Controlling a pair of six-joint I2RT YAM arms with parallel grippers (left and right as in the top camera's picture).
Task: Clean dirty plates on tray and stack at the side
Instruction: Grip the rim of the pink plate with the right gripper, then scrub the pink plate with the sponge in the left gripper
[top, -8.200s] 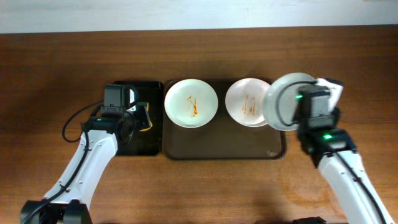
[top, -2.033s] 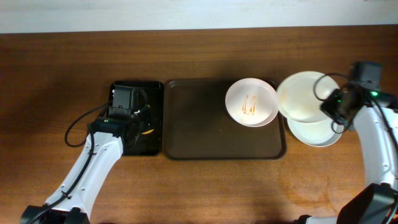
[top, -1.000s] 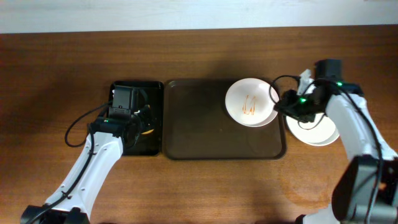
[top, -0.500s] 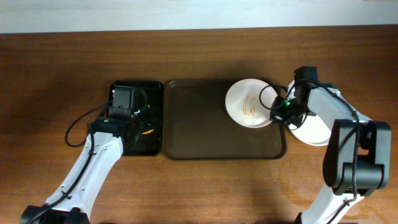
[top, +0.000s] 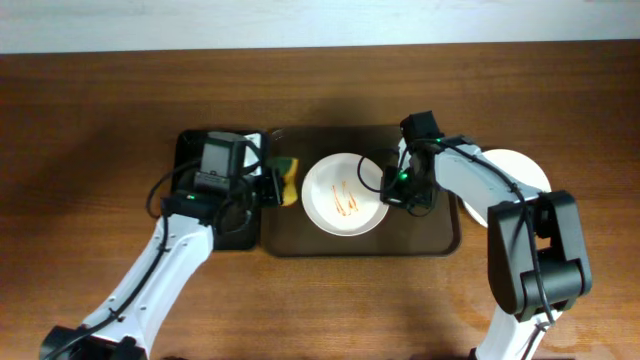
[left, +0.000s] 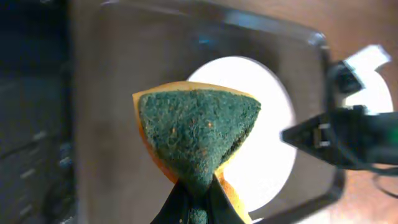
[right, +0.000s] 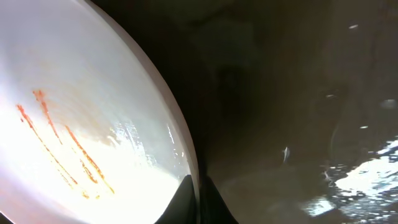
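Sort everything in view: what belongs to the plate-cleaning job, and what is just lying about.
Job in hand:
- dirty plate, rim pinched by the right hand
- brown tray under it
- sponge, held in the left hand
- white plate on the table right of the tray

Lying about:
- small black tray
- wooden table

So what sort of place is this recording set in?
Looks like a robot test bench staged for dishwashing, not a real kitchen: a wooden table, a brown tray holding a sauce-streaked plate, and a green sponge in the left pincer.
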